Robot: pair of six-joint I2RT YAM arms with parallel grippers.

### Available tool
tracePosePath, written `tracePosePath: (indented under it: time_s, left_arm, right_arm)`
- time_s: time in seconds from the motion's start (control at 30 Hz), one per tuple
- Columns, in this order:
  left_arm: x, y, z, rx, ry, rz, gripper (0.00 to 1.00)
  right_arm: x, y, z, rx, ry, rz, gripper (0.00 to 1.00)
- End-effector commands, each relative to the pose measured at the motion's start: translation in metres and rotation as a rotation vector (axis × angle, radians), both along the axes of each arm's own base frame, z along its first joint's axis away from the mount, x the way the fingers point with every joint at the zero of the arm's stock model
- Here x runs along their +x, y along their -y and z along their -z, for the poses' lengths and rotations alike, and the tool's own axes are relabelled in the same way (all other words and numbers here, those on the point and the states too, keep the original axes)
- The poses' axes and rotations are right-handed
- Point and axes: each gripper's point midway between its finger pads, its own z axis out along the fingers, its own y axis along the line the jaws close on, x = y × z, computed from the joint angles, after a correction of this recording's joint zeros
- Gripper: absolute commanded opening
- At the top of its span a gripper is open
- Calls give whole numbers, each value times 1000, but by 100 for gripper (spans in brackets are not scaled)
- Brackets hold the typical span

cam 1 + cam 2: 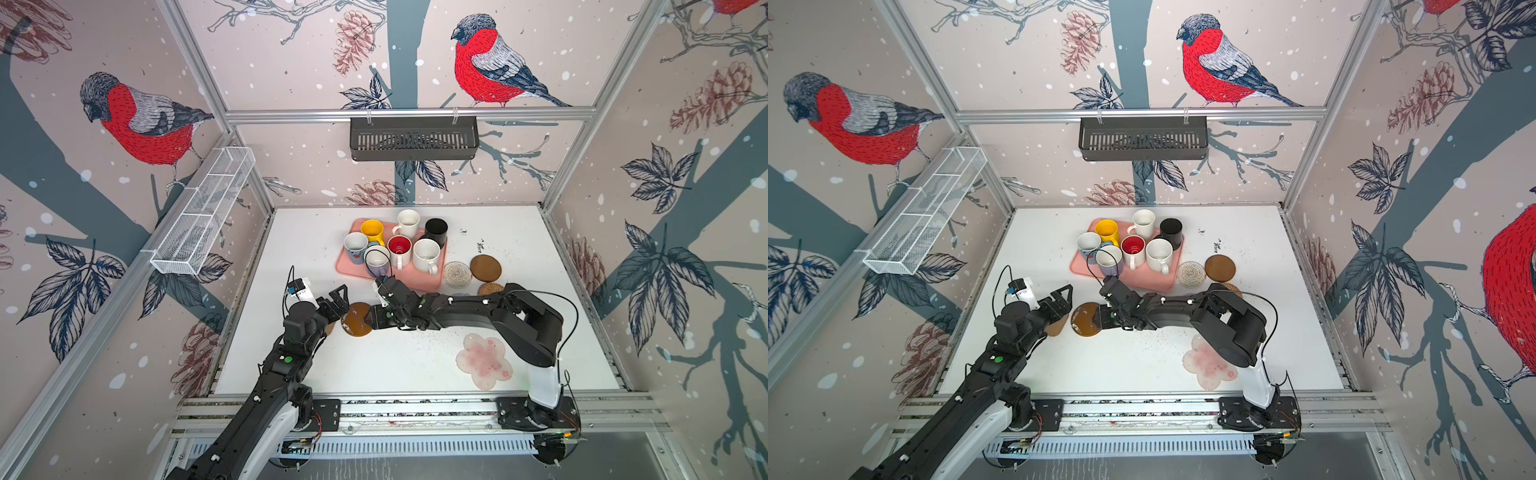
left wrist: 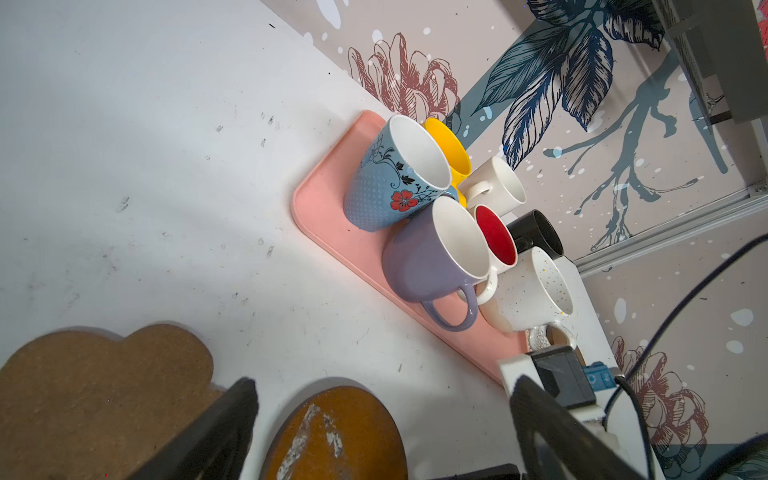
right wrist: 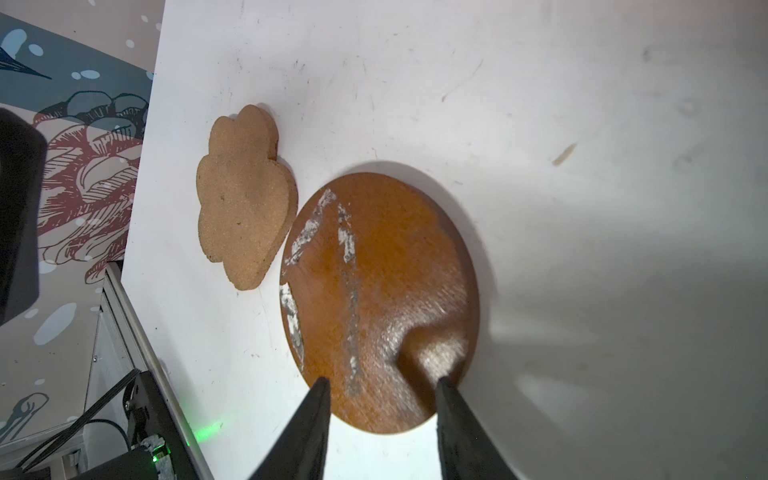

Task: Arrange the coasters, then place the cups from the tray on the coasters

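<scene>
Several cups, among them yellow point(image 1: 372, 230), black point(image 1: 436, 228) and lavender point(image 2: 424, 266), stand packed on the pink tray point(image 1: 419, 280). A glossy brown coaster point(image 1: 355, 322) point(image 3: 374, 291) lies flat in front of the tray, and a tan lobed coaster point(image 3: 245, 199) point(image 1: 1057, 326) touches its left edge. My right gripper point(image 3: 382, 381) point(image 1: 369, 320) reaches across from the right. Its jaws stand partly open, with the fingertips over the brown coaster's near rim and nothing between them. My left gripper point(image 2: 382, 386) point(image 1: 337, 302) hovers wide open just above both coasters.
To the right of the tray lie a cream rope coaster point(image 1: 456, 273), a dark brown disc point(image 1: 485, 268) and a rattan one point(image 1: 490, 288). The pink flower coaster point(image 1: 484, 359) sits front right, under the right arm's elbow. A black basket point(image 1: 413, 139) hangs on the back wall.
</scene>
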Motion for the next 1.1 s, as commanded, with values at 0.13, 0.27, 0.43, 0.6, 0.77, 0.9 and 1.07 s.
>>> tracePosePath:
  time_s: [0.13,0.27,0.43,0.6,0.77,0.9,1.07]
  left_arm:
    - [2,-1,-4,10,21,-4,95]
    - [2,-1,-5,10,23,-6,95]
    - [2,-2,-5,11,24,-8,95]
    - [1,-2,-4,10,23,-7,95]
    - [2,-1,-4,10,22,-5,95]
    - [1,-1,-3,10,21,-4,95]
    - [2,-1,-3,11,19,-5,95]
  right_arm:
    - [-1,-12,-3,24,2,-14,42]
    - [-2,-16,-3,33,0,-24,42]
    - [-3,-19,-4,39,-2,-29,41]
    - [0,-16,-8,33,8,-24,41]
    - [4,-1,-13,20,20,0,41]
    - [5,11,-13,17,18,20,41]
    - [3,14,-7,12,1,20,43]
